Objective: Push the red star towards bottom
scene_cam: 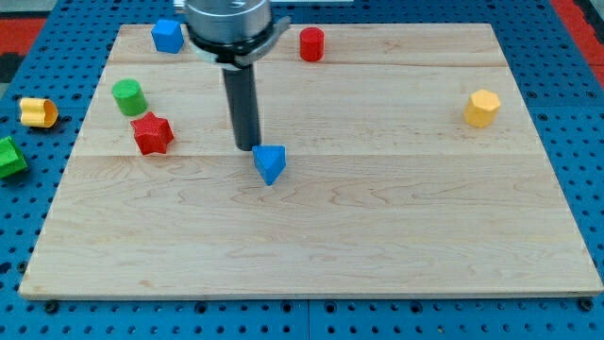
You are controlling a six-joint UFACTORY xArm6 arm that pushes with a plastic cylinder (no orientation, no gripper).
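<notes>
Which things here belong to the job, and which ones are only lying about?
Belong to the job:
red star
my tip, right of the star, touching the blue triangular block

Just lying about:
blue triangular block
green cylinder
blue block
red cylinder
orange block
yellow block off the board
green block off the board

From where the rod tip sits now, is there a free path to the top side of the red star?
Probably yes. My tip is right of the red star, beside the blue triangular block. Bare board lies between them; the green cylinder above-left of the star crowds that side slightly.
</notes>
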